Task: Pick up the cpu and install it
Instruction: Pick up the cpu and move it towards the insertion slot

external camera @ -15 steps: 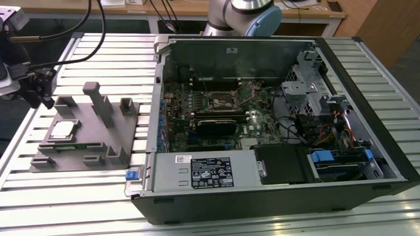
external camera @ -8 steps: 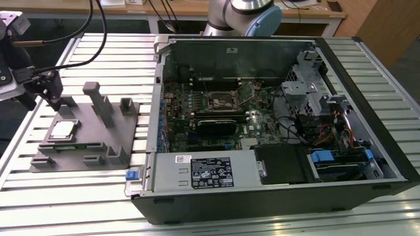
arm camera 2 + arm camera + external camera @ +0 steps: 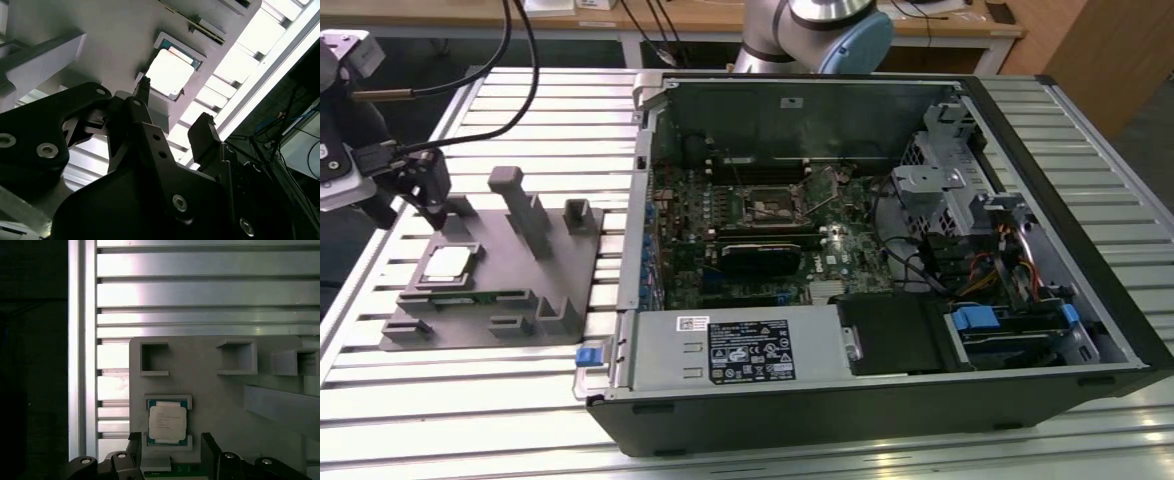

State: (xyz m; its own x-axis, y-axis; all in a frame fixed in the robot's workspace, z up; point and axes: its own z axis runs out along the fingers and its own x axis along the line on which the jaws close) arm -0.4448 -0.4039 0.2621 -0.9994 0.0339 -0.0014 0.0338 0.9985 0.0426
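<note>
One cpu (image 3: 447,264) sits on one grey fixture (image 3: 520,300) at nine o'clock on one slatted bench (image 3: 454,410). One open computer case (image 3: 854,415) lies at three o'clock. One gripper (image 3: 411,218) shows two fingers (image 3: 210,447). One robot arm (image 3: 821,30) stands at twelve o'clock.

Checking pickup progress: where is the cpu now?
On the exterior view's left, the cpu lies in a recess of the grey fixture, near the open gripper.

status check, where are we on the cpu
Gripper open, empty, hovering over the cpu. It lies flat in the grey fixture pocket, unpicked. Nothing blocking it.
</note>
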